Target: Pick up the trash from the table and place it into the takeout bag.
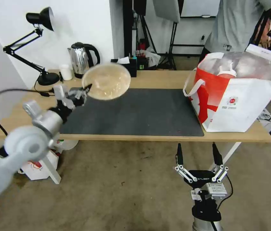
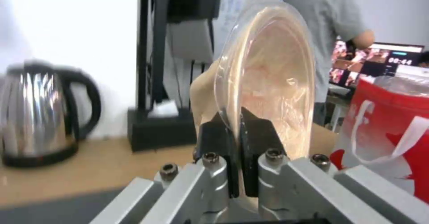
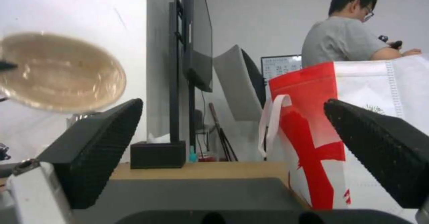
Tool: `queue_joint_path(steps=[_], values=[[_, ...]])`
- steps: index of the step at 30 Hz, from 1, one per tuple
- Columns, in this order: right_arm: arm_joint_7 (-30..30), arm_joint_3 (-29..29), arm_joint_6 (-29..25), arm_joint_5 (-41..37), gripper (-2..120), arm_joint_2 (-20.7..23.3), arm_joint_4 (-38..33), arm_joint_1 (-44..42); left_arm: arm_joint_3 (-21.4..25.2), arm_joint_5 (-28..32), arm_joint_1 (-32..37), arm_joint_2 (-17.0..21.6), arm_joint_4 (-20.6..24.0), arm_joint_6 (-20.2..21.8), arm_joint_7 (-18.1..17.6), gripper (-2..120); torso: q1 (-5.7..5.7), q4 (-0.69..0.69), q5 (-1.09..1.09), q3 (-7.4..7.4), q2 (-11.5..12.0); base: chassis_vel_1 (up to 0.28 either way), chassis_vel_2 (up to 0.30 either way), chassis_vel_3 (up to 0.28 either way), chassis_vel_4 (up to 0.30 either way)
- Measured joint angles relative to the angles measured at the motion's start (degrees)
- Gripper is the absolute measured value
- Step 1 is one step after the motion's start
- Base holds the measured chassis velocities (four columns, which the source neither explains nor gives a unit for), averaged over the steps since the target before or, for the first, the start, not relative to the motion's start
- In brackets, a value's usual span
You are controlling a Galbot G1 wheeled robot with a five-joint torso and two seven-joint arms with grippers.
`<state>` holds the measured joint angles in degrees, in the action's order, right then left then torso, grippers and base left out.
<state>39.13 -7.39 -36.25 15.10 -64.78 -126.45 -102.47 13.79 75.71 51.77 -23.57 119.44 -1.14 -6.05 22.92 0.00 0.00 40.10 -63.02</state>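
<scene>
My left gripper [image 1: 87, 88] is shut on the rim of the shallow beige bowl [image 1: 106, 81], holding it tilted in the air above the left part of the dark mat on the table [image 1: 173, 80]. From the left wrist, the bowl [image 2: 272, 80] stands on edge between the black fingers [image 2: 259, 133]. The takeout bag [image 1: 238, 93] stands open at the table's right end, with a red lidded straw cup [image 1: 226, 73] inside it. My right gripper [image 1: 198, 154] is held open in front of the table's front edge. In the right wrist view the bowl [image 3: 62, 71] and bag [image 3: 340, 130] both show.
A steel kettle [image 1: 82, 59], a small white cup [image 1: 66, 72], a black desk lamp [image 1: 39, 45] and a black tissue box [image 1: 125, 65] line the table's back left. A person in grey stands behind the bag. A smaller bag sits on the floor under the left end.
</scene>
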Motion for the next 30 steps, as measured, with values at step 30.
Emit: queue_joint_path(steps=[30], values=[[0.0, 0.0, 0.0, 0.0, 100, 0.01, 0.0, 0.0, -31.21, -4.78, -38.61, -5.65, -10.84, -0.6, 0.5, 0, 0.01, -0.04, 0.01, 0.01, 0.0, 0.0, 0.0, 0.0, 0.0]])
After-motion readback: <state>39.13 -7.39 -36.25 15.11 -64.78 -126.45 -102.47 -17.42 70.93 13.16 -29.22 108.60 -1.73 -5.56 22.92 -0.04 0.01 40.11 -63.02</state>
